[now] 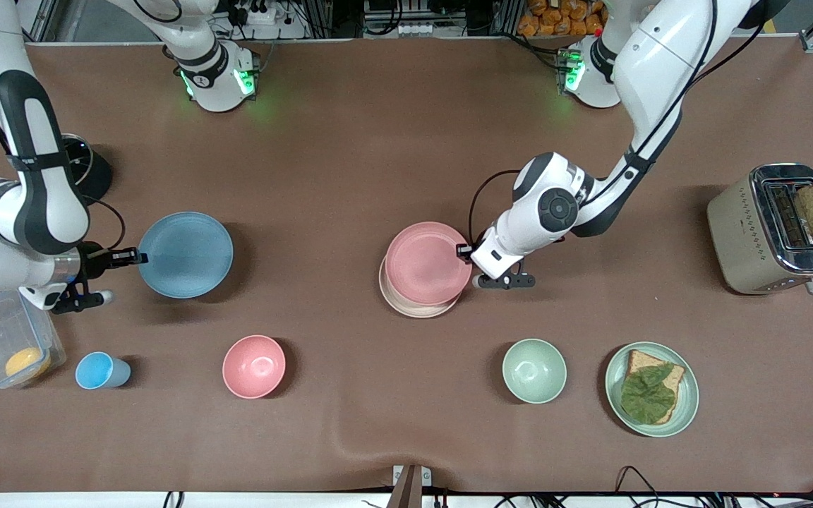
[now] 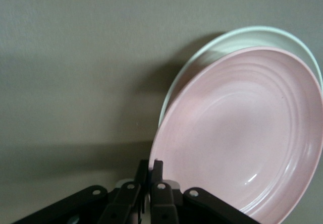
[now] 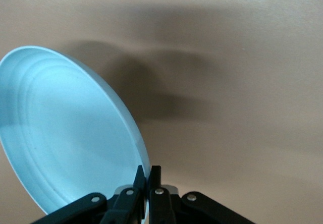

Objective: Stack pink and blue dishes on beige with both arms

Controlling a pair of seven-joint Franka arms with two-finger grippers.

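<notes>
The left arm comes from its base at the top of the front view, bends at the elbow and reaches down toward the middle of the bench; the left tool points nearly straight down at the edge of the pink plate. Its two fingers are pressed close together on the rim of this plate – the left wrist view shows the rim between them. The pink plate is over the beige plate, shifted a little, so a crescent of beige shows on the side nearer to the front camera; I cannot tell if the pink plate rests fully on it. The right arm folds down at its own end of the bench, the forearm nearly level, and the right tool pinches the rim of the blue plate with the fingers closed tight on it. In the right wrist view the blue plate is tilted above the bench and throws a shadow on it. The blue plate is well apart from the two other plates, toward the right arm's end.
</notes>
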